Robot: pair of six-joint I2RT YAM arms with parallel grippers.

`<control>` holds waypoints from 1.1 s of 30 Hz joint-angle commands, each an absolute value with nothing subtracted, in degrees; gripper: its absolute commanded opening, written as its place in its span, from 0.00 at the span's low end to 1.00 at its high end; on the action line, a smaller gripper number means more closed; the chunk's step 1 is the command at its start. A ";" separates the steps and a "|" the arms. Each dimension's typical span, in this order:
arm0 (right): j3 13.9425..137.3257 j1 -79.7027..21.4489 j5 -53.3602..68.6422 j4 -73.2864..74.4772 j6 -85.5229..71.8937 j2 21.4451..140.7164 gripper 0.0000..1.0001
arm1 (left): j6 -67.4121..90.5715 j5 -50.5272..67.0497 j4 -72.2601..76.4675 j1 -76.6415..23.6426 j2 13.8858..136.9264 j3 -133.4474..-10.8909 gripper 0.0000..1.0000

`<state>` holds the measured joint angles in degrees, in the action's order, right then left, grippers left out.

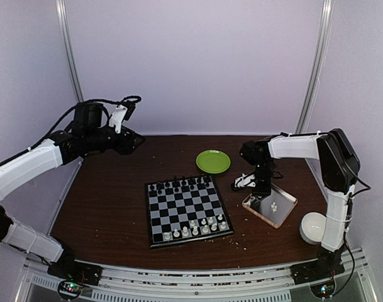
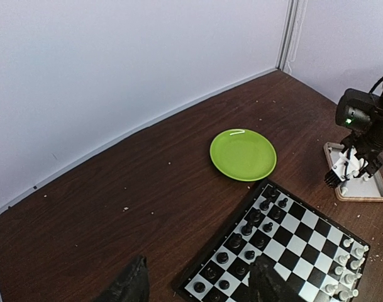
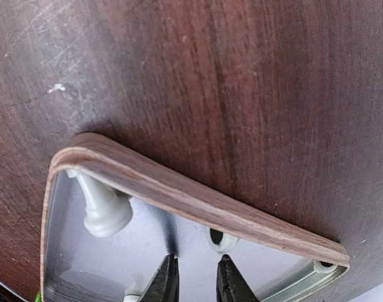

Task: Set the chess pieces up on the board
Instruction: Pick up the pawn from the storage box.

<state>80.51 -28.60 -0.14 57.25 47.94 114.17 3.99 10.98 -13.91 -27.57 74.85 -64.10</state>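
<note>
The board (image 1: 155,217) lies at the table's middle, black chessmen (image 1: 182,184) along its far rows and several white chess pieces (image 1: 204,225) on its near right squares. More white pieces (image 1: 274,206) lie in the wood-rimmed tray (image 1: 285,211) to the right. My right gripper (image 1: 261,192) points down into the tray's far corner. In the right wrist view its jaws (image 3: 196,257) stand narrowly open, nothing between them, just short of a ring-shaped piece base (image 3: 221,239); a toppled white piece (image 3: 103,207) lies left. My left gripper (image 2: 197,286) hovers open and empty above the board's far left corner (image 2: 207,280).
A green plate (image 1: 213,161) sits behind the board. A white bowl (image 1: 314,226) stands near the right arm's base. The tray's wooden rim (image 3: 178,189) runs close in front of the right fingertips. Pale walls close the table at back and sides.
</note>
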 commanded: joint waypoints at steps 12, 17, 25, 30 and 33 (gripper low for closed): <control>85.38 -28.92 4.96 58.58 38.96 112.38 0.27 | 4.37 11.92 -12.79 -27.29 75.14 -65.86 0.56; 86.40 -28.99 6.47 58.38 32.94 112.57 0.30 | 4.73 12.39 -12.83 -27.31 74.99 -65.92 0.56; 84.91 -30.13 4.43 56.41 27.13 114.22 0.32 | 4.87 12.57 -12.83 -27.26 74.71 -65.92 0.56; 84.95 -30.62 1.27 56.08 26.20 115.92 0.29 | 4.89 12.42 -12.83 -27.25 74.56 -65.92 0.56; 84.00 -30.69 0.77 56.13 26.35 115.92 0.26 | 4.88 12.25 -12.79 -27.30 74.37 -65.85 0.56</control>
<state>85.14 -30.28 3.49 56.71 27.70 114.87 4.29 11.70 -14.09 -27.57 75.33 -64.20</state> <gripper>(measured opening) 0.272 0.556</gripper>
